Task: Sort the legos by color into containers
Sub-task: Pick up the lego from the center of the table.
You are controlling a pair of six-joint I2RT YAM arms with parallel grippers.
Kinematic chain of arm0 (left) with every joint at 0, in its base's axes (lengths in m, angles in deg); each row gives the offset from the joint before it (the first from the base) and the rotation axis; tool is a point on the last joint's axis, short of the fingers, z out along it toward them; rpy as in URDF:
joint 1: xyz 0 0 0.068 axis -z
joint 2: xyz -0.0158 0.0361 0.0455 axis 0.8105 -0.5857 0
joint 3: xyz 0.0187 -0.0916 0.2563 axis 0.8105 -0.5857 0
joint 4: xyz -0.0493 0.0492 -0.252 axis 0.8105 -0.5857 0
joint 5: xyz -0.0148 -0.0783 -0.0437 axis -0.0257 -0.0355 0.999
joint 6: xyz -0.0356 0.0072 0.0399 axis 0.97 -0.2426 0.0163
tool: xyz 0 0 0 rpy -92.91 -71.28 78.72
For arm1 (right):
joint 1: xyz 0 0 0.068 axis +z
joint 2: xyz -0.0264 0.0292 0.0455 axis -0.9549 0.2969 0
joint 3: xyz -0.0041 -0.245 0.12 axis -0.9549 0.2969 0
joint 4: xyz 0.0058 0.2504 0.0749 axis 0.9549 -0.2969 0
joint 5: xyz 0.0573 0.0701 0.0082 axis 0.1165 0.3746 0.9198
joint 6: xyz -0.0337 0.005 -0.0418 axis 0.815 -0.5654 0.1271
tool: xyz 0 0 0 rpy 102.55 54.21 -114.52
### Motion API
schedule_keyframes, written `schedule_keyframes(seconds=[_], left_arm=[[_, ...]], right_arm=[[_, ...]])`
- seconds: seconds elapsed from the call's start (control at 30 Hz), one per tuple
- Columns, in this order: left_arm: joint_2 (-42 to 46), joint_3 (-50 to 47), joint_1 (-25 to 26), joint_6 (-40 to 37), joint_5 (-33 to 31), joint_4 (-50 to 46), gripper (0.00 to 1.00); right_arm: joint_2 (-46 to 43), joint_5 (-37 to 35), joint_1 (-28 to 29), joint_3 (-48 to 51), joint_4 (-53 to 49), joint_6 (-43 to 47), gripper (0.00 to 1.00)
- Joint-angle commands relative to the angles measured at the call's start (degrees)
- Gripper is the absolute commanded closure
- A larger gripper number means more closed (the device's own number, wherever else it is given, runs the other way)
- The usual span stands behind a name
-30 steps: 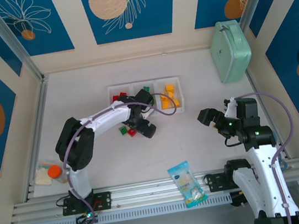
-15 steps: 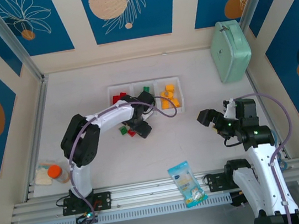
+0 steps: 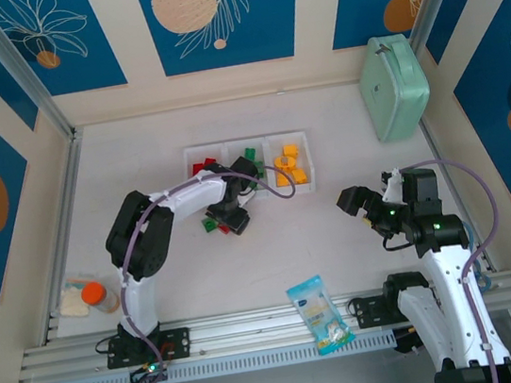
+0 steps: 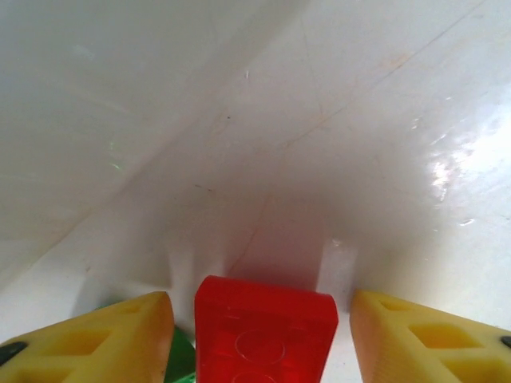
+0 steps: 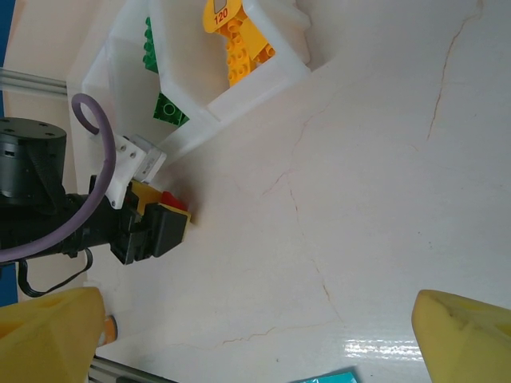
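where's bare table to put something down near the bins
Bare: between bins and case; left of the bins; the middle between packet, left gripper and right gripper. Crowded: the bins' near side, where the left gripper is among loose bricks.

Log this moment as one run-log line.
left gripper: open, straddling red lego, not touching | lego location: in front of bins | right gripper: open, empty

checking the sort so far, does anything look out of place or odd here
Nothing looks damaged. A few red and green legos lie loose on the table just in front of the containers, unsorted, and a snack packet sits half over the near rail.
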Motion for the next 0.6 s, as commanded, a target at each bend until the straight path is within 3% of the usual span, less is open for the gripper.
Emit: schedule_keyframes(seconds=[0.0, 0.17, 0.37, 0.57], left_arm=[[-0.9, -1.0, -0.2, 0.9, 0.7, -2.2, 0.44], [0.3, -2.0, -0.2, 1.8, 1.4, -2.3, 0.52], [3.5, -1.9, -0.2, 3.0, 2.0, -3.1, 0.71], [10.2, 1.0, -0.4, 6.0, 2.5, -4.4, 0.72]], right_arm=[[0.0, 1.7, -0.2, -0.3, -0.2, -0.8, 0.01], [-0.2, 2.4, -0.1, -0.4, -0.3, -1.2, 0.01], [-0.2, 1.7, -0.1, -0.9, -0.2, -1.0, 0.01], [-0.2, 1.3, -0.1, -1.1, -0.2, -1.1, 0.01]])
